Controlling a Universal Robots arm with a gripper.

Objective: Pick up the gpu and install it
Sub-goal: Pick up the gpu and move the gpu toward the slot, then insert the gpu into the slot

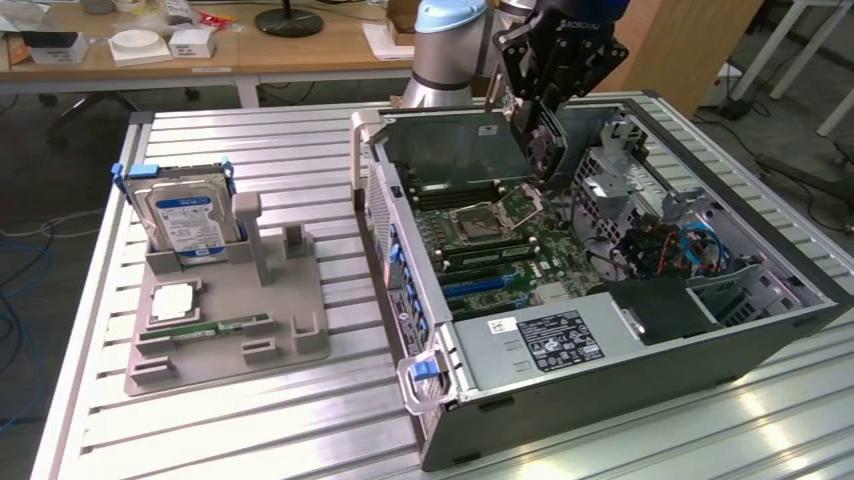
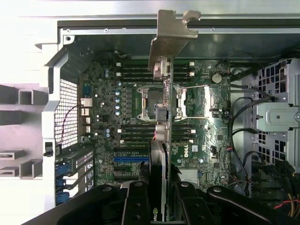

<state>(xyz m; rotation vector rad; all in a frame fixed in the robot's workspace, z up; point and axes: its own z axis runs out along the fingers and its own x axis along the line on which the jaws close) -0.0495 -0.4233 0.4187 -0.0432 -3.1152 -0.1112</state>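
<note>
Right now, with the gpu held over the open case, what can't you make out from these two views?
- Motherboard strip directly under the gpu: wrist view, covered by the card's own edge.
- Fingers gripping it: wrist view, cut off by the picture's edge.
- Hard drive label text: exterior view, too small to read.

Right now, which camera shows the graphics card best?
The exterior view: the graphics card shows its flat side, held by the gripper above the computer. The wrist view looks along its thin edge toward the bracket.
</note>
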